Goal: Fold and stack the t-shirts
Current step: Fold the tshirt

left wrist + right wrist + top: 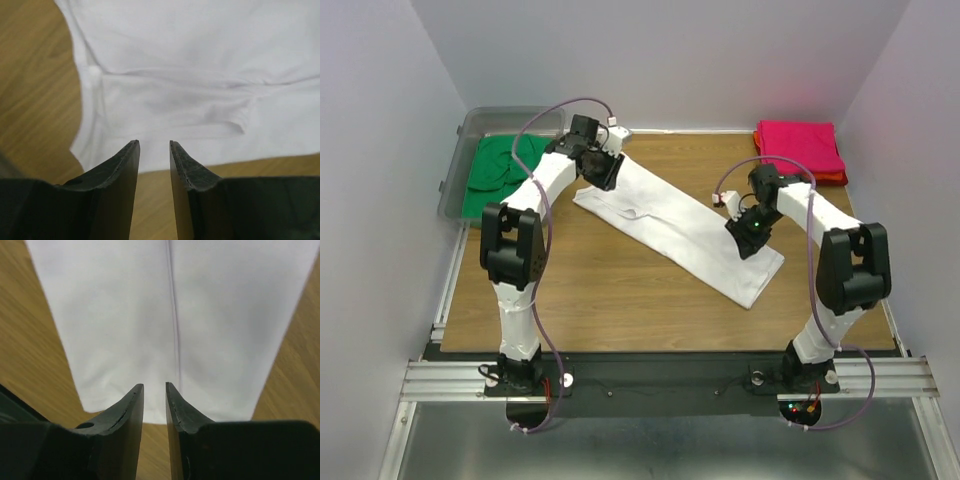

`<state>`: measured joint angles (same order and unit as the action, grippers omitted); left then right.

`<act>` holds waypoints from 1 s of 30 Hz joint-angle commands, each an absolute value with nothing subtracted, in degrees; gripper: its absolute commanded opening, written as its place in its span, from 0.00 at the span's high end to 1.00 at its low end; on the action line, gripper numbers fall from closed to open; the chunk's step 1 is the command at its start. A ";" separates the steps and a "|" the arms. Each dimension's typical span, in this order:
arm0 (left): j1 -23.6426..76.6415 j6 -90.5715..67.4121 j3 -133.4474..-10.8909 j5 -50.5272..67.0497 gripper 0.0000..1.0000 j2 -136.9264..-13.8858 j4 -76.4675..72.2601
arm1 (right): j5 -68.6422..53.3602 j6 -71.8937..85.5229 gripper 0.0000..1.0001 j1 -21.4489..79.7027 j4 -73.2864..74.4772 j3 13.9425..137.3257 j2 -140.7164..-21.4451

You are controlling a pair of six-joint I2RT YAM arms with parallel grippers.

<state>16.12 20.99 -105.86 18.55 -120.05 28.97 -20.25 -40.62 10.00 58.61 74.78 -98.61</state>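
Wooden table (620, 290) seen from above: your white t-shirt (670, 215) lies as a long strip diagonally across the middle, the pink t-shirt (798, 145) at the far right corner, the green t-shirt (485, 185) in the bin (453, 165) at the far left. Left wrist view: your left gripper (152, 144) holds its 2 fingers slightly apart, empty, at the shirt's edge. Right wrist view: your right gripper (154, 385) likewise.

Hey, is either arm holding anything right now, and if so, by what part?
Nothing is held. The left tool and right tool each hover over an end of the flat white shirt, with narrow, empty gaps between their fingers.
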 commanded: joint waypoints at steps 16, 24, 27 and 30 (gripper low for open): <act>19.78 14.23 -106.55 10.64 0.75 -129.62 26.71 | -26.62 -30.26 0.77 23.18 51.24 64.50 -107.31; 18.28 17.31 -133.42 17.13 0.65 -138.63 33.94 | -44.12 -20.74 0.57 32.08 52.20 76.45 -106.27; 18.28 16.79 -125.45 20.03 0.61 -130.65 27.98 | -42.90 -20.39 0.56 29.55 52.38 78.21 -101.80; 18.37 14.51 -116.03 23.63 0.60 -124.29 23.74 | -40.00 -20.83 0.57 26.55 52.03 79.36 -102.04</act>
<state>18.52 15.88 -121.80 17.69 -136.46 28.14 -39.86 -22.11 30.57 53.41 76.31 -105.01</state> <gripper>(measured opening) 0.398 0.439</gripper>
